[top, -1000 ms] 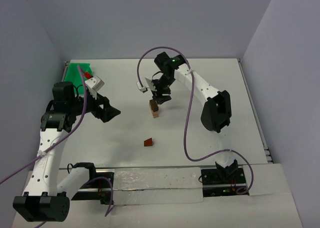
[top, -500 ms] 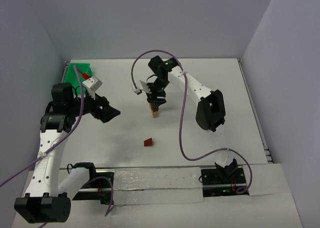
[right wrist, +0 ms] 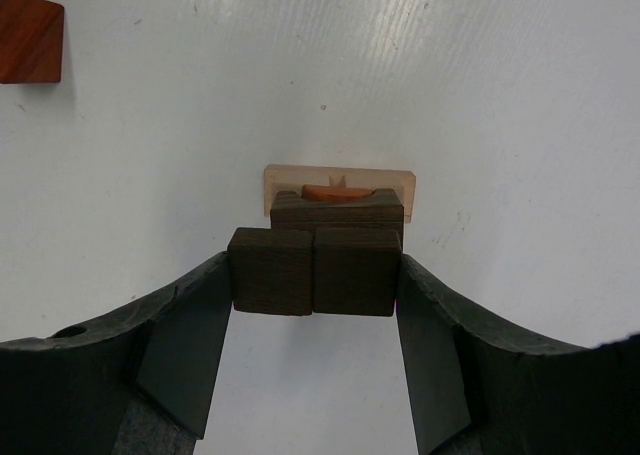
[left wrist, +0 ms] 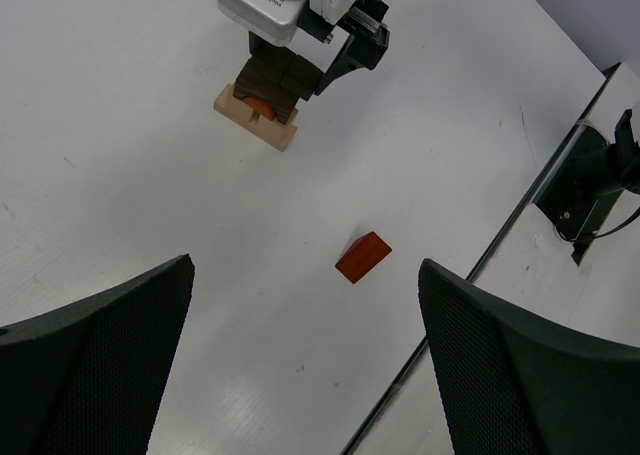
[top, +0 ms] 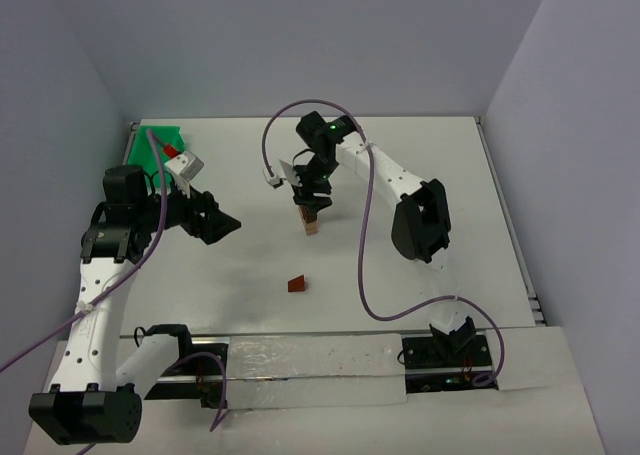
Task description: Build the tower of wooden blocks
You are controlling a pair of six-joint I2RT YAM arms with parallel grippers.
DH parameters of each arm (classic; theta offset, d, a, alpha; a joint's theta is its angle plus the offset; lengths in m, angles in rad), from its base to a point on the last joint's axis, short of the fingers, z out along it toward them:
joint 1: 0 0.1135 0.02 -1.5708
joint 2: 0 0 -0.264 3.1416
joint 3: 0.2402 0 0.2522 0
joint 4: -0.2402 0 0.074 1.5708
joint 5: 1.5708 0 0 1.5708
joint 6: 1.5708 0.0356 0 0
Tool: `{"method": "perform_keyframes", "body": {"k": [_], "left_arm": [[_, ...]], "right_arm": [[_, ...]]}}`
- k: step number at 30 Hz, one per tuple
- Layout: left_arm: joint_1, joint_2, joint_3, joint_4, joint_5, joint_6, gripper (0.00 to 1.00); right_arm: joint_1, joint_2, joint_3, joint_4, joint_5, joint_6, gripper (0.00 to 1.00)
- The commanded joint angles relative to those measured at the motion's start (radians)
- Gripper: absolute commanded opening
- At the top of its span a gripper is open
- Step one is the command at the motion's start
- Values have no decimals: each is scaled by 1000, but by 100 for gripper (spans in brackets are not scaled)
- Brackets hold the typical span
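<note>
The wood block tower (top: pixel 311 223) stands mid-table: a light tan base (right wrist: pixel 283 180), a dark brown block (right wrist: pixel 337 211) on it, and a reddish-brown rounded piece (right wrist: pixel 335 191) set in that block. My right gripper (top: pixel 312 201) is shut on two dark brown cubes (right wrist: pixel 314 271), held side by side just over the tower's middle. I cannot tell if they touch it. A reddish-brown wedge (top: pixel 297 284) lies alone nearer the arms; it also shows in the left wrist view (left wrist: pixel 363 256). My left gripper (top: pixel 226 225) is open and empty, well left of the tower.
A flat bright green tray (top: pixel 155 143) lies at the far left corner behind the left arm. The right arm's purple cable (top: pixel 368 265) loops over the table's right half. A black rail (top: pixel 300 355) runs along the near edge.
My right gripper has moved just a little left and down with the two dark cubes, over the tower. It has held still for the last half second. The left arm barely moved.
</note>
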Motion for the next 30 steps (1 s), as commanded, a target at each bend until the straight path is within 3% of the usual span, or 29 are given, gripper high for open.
{"method": "perform_keyframes", "body": {"k": [1,30], "left_arm": [[9,4,38,33,12,0,99],[18,10,33,23,16,14,99]], "right_arm": [[15,19,46,17,3,1,44],[25,51,66,38,58,7,46]]}}
